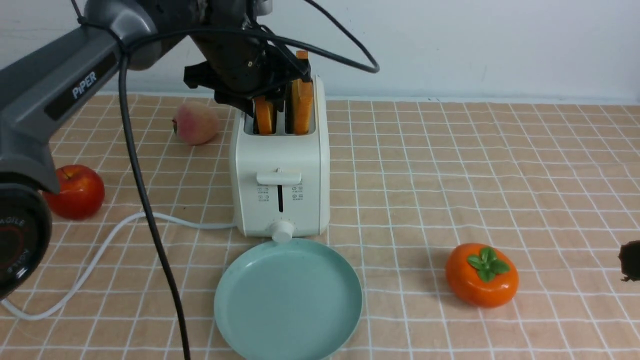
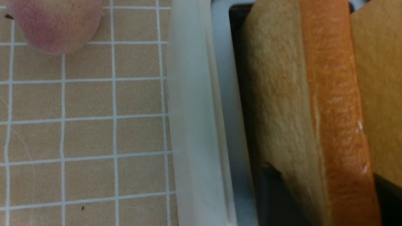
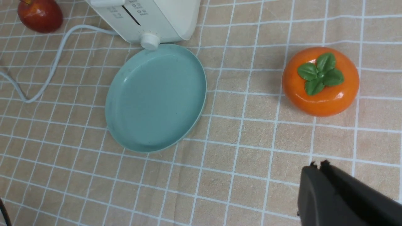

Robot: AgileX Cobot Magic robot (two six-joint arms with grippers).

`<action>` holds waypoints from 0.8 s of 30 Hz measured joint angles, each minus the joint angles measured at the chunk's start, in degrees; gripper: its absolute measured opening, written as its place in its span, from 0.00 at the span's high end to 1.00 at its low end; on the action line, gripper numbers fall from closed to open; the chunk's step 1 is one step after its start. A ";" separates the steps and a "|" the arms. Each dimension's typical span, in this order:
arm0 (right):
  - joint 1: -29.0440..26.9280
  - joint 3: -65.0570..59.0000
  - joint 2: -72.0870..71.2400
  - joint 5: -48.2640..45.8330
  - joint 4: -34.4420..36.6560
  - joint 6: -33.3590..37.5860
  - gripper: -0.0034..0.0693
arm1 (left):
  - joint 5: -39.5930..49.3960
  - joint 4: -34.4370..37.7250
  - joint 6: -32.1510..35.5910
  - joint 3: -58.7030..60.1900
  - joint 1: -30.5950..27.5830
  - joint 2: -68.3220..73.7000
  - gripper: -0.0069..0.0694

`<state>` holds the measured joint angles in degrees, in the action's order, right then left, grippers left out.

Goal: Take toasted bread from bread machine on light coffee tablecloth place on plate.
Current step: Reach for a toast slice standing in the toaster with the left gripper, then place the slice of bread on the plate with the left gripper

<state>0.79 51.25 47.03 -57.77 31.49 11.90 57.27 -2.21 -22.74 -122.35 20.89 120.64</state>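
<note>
Front view: my left pincer [image 1: 272,92] hangs at the toasted bread [image 1: 301,107] standing in the bread machine [image 1: 279,155]; pinching or spread, I cannot tell. The plate [image 1: 287,300] lies just in front, for a short carry.

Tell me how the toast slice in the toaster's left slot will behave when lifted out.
The left slice is probably light: its face looks porous. It is likely stiff, since it stands flat out of the bread machine with the slot walls supporting it below. Its crust edge looks smooth, so it may slip, and a hard pinch could dent the spongy face.
</note>
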 joint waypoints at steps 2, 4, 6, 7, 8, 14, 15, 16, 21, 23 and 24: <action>0.00 0.00 0.00 0.05 0.00 0.00 0.95 | -0.19 -0.99 0.00 0.00 0.00 -0.76 0.81; 0.00 0.00 0.00 0.05 0.00 0.00 0.95 | 0.05 -1.54 0.00 0.06 0.00 -1.97 0.81; 0.00 0.00 0.00 0.05 0.00 0.00 0.95 | 1.28 -2.08 0.06 0.11 0.00 -5.80 0.78; 0.00 0.00 0.00 0.05 0.00 0.00 0.95 | 1.98 -2.13 0.06 0.11 0.00 -7.38 0.78; 0.00 0.00 0.00 0.05 0.00 0.00 0.95 | 3.16 -2.13 0.06 0.11 0.00 -9.51 0.78; 0.00 0.00 0.00 0.05 -0.86 0.04 0.95 | 12.45 1.78 1.01 1.19 0.00 -20.88 0.78; 0.00 0.00 0.00 0.05 -1.07 0.04 0.94 | 13.37 4.22 1.98 4.35 0.00 -24.75 0.78; 0.00 0.00 0.00 0.05 -1.13 0.04 0.94 | 13.37 5.65 2.63 5.93 0.00 -26.38 0.78; 0.00 0.00 0.00 0.05 -1.52 0.12 0.93 | 5.47 16.90 7.50 26.97 0.00 -34.85 0.78; 0.00 0.00 0.00 0.05 -1.52 0.18 0.93 | -0.08 23.09 10.01 38.09 0.00 -36.68 0.78; 0.00 0.00 0.00 0.05 -1.52 0.18 0.93 | -0.62 23.73 10.71 40.03 0.00 -36.86 0.78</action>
<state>0.79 51.25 47.03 -57.72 29.97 12.08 56.65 21.52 -12.04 -82.32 20.89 83.78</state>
